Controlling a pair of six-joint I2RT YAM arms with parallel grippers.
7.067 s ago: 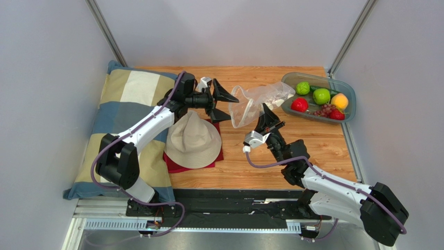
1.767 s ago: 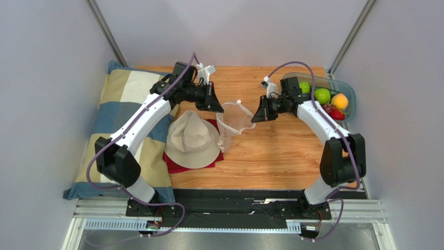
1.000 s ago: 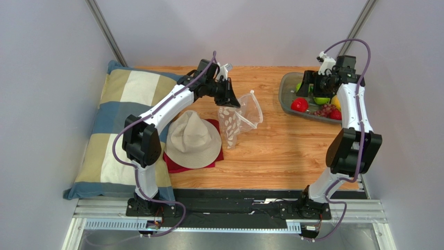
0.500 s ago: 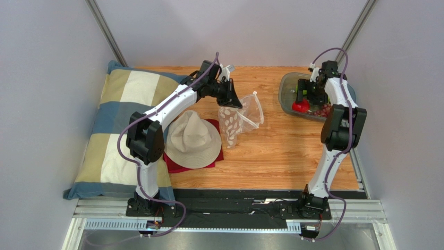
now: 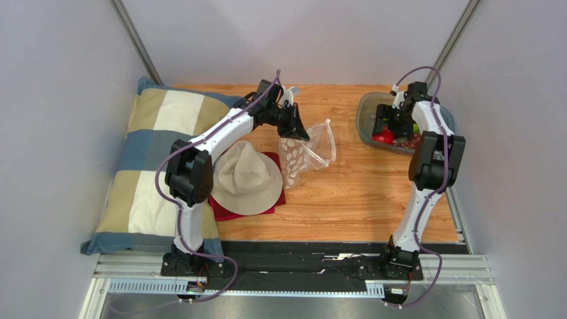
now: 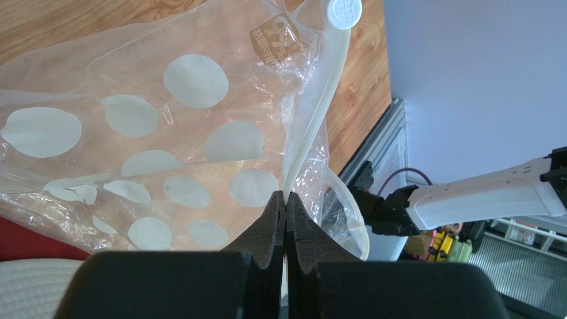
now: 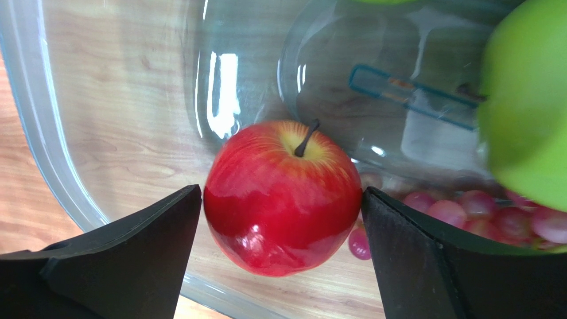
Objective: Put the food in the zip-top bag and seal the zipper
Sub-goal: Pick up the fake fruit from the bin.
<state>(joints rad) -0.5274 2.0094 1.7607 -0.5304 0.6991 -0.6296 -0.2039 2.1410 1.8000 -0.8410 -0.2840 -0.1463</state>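
My left gripper (image 5: 297, 131) (image 6: 285, 199) is shut on the mouth edge of the zip-top bag (image 5: 303, 156) (image 6: 193, 133), pinching the pale zipper (image 6: 313, 119) strip. It holds the bag up with its mouth gaping to the right. The food lies in a grey translucent tray (image 5: 365, 113) (image 7: 40, 133) at the back right. My right gripper (image 5: 386, 131) (image 7: 281, 191) is down inside the tray, open, one finger on each side of a red apple (image 5: 382, 137) (image 7: 283, 196). The right finger is at the apple's skin and the left finger stands a little off it. A green ball (image 7: 526, 100) and purple grapes (image 7: 459, 212) lie beside it.
A beige hat (image 5: 246, 178) rests on a red cloth (image 5: 229, 211) just left of the bag. A checked pillow (image 5: 150, 153) fills the table's left side. Grey walls and metal posts close in the back corners.
My right arm left the bag, swung to the tray and came down around the red apple, its jaws widening. The left gripper has held the bag's mouth up, hardly moving over the last second.
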